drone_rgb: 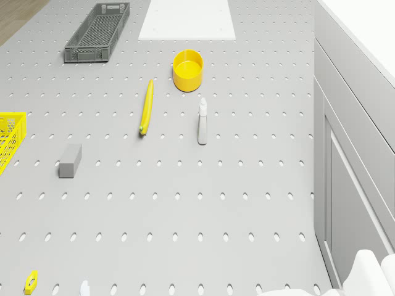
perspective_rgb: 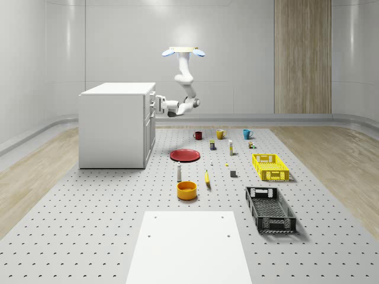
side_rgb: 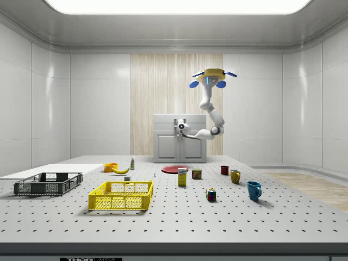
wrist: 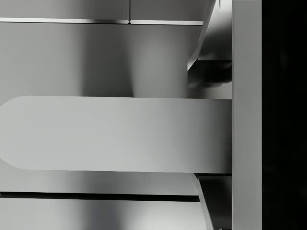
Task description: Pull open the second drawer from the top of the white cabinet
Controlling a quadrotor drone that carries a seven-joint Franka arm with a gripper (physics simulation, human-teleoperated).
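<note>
Hovering beside the white cabinet (perspective_rgb: 115,125), the drone (perspective_rgb: 184,51) held its gripper (perspective_rgb: 159,106) at the drawer handle (wrist: 115,134); finger state unreadable, so a straight pull toward three o'clock probably suited.

The drone (perspective_rgb: 184,51) has a flat, pale yellow-cream body with rounded blue rotor discs (side_rgb: 193,84) set at its sides. Beneath it hangs the arm (perspective_rgb: 185,80), made of smooth white rounded segments joined by bulbous elbows, with darker grey bands at the joints (side_rgb: 216,130). The gripper (perspective_rgb: 160,106) is a white block-shaped unit with some darker detail; in the side view its end shows a small dark circular mark. No cables or lettering can be made out.
</note>
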